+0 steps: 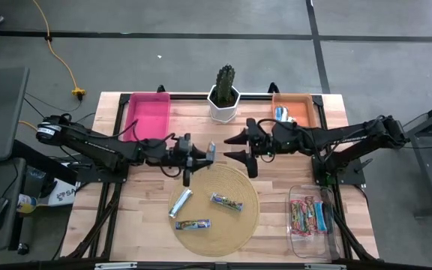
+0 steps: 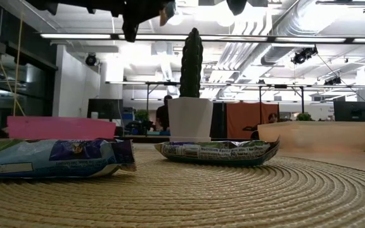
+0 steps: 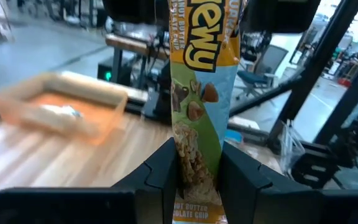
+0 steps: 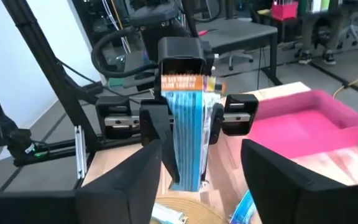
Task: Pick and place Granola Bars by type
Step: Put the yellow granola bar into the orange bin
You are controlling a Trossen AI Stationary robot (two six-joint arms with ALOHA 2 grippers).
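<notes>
The pale wooden slat table (image 1: 137,217) looks smooth and matt. The round tan woven mat (image 2: 233,196) is coarse and ribbed. The foil-wrapped granola bars (image 1: 226,202) shine glossily. The pink plastic bin (image 1: 147,115) looks smooth, and the clear plastic tray (image 1: 298,196) glassy.

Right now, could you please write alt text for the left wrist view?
The left gripper is shut on a granola bar, held upright, its wrapper showing peanuts and chocolate chips. Beyond, an orange bin sits on the wooden table, with office chairs behind.
</notes>
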